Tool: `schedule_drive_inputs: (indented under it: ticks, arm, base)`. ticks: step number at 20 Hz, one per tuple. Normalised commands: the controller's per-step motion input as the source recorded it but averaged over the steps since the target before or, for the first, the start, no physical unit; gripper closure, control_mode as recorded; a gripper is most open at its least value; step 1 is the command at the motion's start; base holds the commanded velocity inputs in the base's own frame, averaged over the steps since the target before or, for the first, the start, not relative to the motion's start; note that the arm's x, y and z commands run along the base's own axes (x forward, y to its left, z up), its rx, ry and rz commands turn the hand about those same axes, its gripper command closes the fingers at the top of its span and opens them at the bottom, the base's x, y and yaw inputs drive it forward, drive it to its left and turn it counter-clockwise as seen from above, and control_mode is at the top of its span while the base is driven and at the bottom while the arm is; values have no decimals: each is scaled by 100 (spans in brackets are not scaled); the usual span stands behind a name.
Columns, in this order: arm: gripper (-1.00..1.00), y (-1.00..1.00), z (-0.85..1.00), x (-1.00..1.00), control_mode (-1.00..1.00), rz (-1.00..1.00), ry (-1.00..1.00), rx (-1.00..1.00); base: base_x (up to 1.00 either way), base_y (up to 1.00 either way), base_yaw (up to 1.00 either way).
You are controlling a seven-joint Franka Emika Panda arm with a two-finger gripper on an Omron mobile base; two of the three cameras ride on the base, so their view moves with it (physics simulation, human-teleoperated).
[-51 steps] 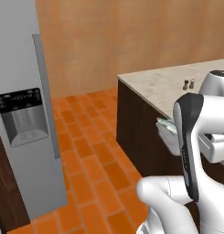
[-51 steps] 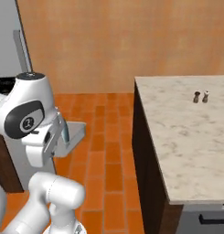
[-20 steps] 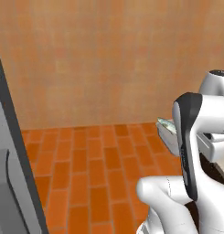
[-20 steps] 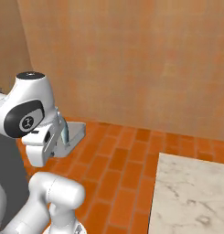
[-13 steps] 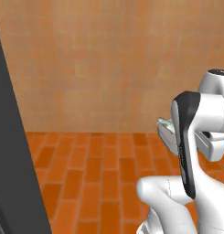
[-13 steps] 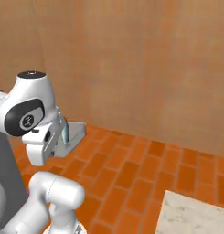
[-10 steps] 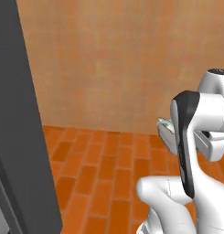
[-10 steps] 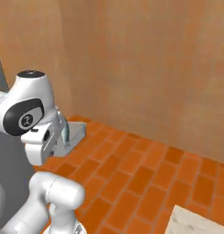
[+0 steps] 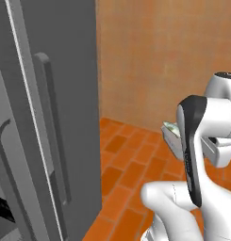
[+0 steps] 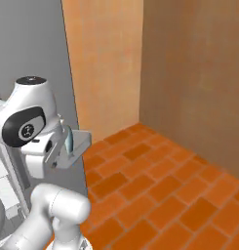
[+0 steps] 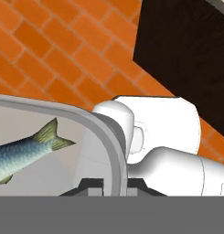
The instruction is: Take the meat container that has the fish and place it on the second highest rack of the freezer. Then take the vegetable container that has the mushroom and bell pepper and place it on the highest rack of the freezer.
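Note:
My gripper is shut on the rim of the meat container, a shallow grey metal tray held level in front of the arm. The fish, silvery with a greenish tail, lies inside it. From the right base view the meat container juts out from the gripper, with the fish just showing over its edge. Its end peeks out from behind the forearm in the left base view. The freezer stands close on the left, its long bar handle facing me. The vegetable container, mushroom and bell pepper are out of view.
Orange brick floor stretches ahead to an orange-brown wall corner. The freezer's grey side rises right behind the arm. A dark cabinet face shows beyond the tray in the hand view.
The base has turned, so both base views have swung: the freezer now fills more of the left side. The tray stays in the gripper as before.

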Motion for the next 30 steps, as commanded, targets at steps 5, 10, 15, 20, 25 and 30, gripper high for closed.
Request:
schedule_drive_inputs:
  ticks: [5,10,15,20,25,30]
  arm:
    - [100,0,0,0,100,0,0,0]
    - [100,0,0,0,100,0,0,0]
    - [100,0,0,0,100,0,0,0]
    - [100,0,0,0,100,0,0,0]
    - [100,0,0,0,100,0,0,0]
    - [100,0,0,0,100,0,0,0]
  base:
    - [0,-32,67]
    - [19,-30,54]
    - [48,-27,41]
    - [15,-10,64]
    - [0,-3,67]
    - [6,0,66]
